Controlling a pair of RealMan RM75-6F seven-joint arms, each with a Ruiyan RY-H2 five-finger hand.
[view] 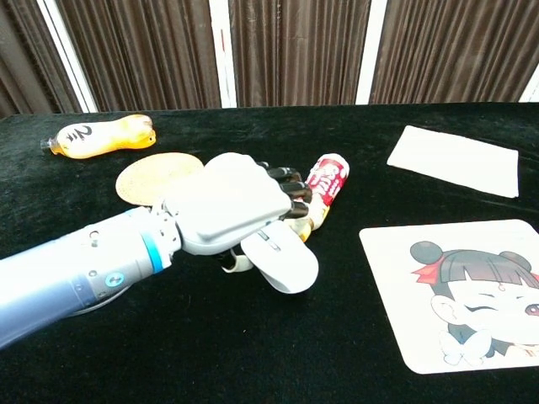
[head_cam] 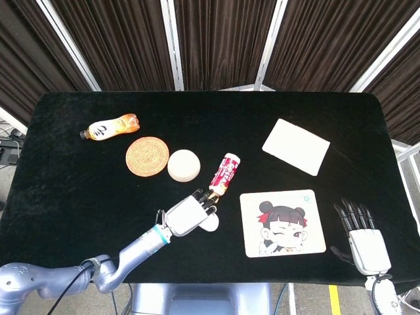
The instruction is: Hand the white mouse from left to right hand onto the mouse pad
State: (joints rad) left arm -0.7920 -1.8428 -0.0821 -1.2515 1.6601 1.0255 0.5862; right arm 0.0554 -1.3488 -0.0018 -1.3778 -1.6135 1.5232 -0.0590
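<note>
Holding one white mouse (view: pixel 282 259): left hand (view: pixel 233 204).

A staged robot test area, lab-like: a bench (head_cam: pixel 65 197) draped in black cloth stands before dark pleated curtains (head_cam: pixel 216 39) hung between white frame bars (head_cam: pixel 172 46), with loose cables (head_cam: pixel 10 147) on a grey floor (head_cam: pixel 407 154) at the edges.

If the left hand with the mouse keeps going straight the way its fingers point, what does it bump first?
Probably the red bottle: the left hand, holding the white mouse, has fingers pointing at it, nearly touching its yellow cap. Height is unclear.
</note>
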